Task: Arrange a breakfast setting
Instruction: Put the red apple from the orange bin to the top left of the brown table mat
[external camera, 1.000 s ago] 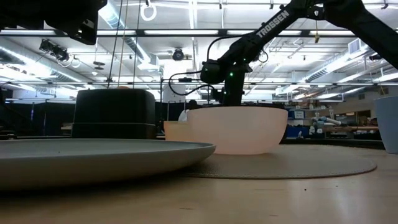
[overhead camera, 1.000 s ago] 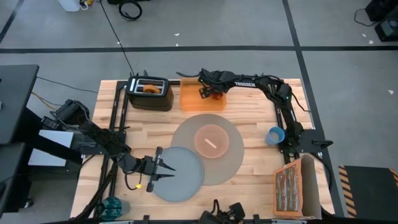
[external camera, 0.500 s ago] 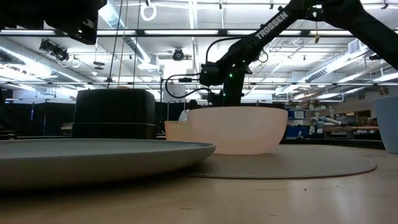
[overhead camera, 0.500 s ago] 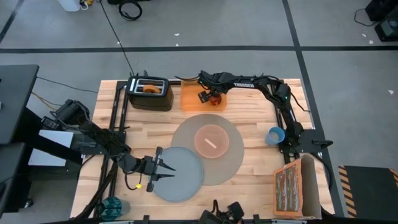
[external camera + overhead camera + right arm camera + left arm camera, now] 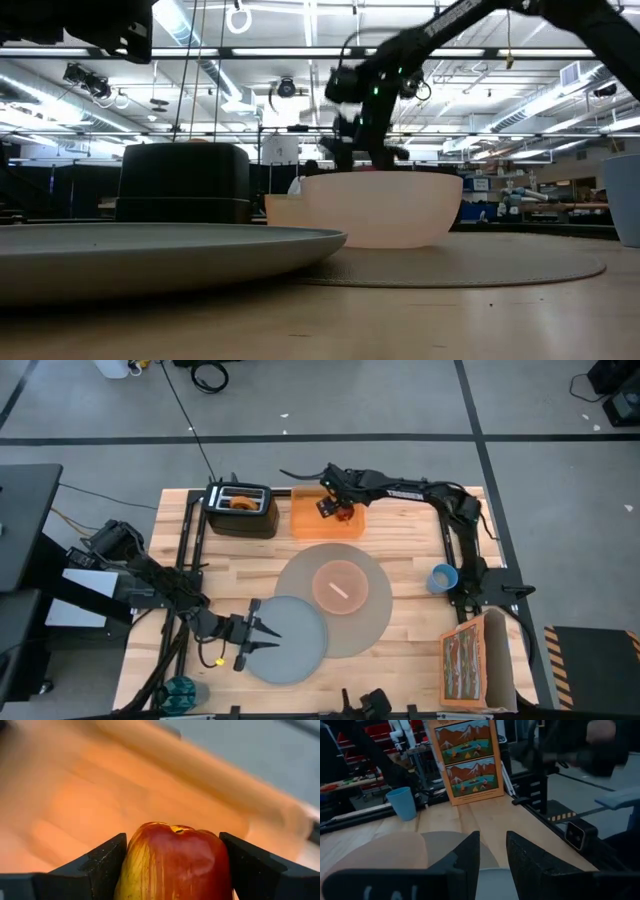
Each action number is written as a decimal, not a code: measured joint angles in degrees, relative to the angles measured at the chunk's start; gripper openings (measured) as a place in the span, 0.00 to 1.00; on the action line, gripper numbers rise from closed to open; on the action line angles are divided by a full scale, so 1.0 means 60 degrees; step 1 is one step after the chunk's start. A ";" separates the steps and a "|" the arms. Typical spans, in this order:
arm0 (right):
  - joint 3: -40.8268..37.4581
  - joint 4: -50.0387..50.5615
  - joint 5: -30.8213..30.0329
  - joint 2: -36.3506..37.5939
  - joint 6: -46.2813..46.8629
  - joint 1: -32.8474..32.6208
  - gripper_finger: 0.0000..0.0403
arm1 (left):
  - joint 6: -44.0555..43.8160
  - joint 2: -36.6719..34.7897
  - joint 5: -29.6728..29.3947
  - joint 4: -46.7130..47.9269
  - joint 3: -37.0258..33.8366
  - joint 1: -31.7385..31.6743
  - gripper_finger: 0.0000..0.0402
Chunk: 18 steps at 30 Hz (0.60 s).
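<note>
Over the orange bin (image 5: 325, 518) at the table's far edge, the right gripper (image 5: 343, 512) pinches the red apple (image 5: 172, 862) firmly between its dark fingers, so carry it level toward the round grey-brown placemat (image 5: 372, 622), while the left gripper (image 5: 268, 632) waits with jaws apart over the grey plate (image 5: 300, 645).

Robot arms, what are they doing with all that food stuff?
They're setting up breakfast. The right gripper is shut on the red apple over the orange bin at the back of the table. The left gripper waits, open, at the grey plate. The pink bowl sits on the round placemat, and the bagel is in the toaster.
</note>
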<state>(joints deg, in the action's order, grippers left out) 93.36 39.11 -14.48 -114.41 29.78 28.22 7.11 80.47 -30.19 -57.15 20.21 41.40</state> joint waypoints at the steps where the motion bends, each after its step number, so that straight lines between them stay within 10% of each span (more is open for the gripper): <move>1: 0.0002 -0.0189 -0.0156 0.0232 -0.0005 -0.0144 0.75 | 0.0082 0.0000 -0.0004 -0.0003 0.0000 0.0004 0.26; 12: -0.0268 -0.4070 -0.1375 0.1765 -0.1902 -0.2938 0.76 | -0.0334 0.0004 -0.1476 0.0013 0.0000 -0.0205 0.26; 18: -0.2975 -0.9778 -0.1383 0.2629 -0.3392 -0.4449 0.76 | -0.0280 0.0024 -0.1780 -0.0099 0.0000 -0.0321 0.26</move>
<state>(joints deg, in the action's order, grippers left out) 75.51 -19.56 -22.79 -98.64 9.43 1.53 5.43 80.61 -40.87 -57.74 20.21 39.47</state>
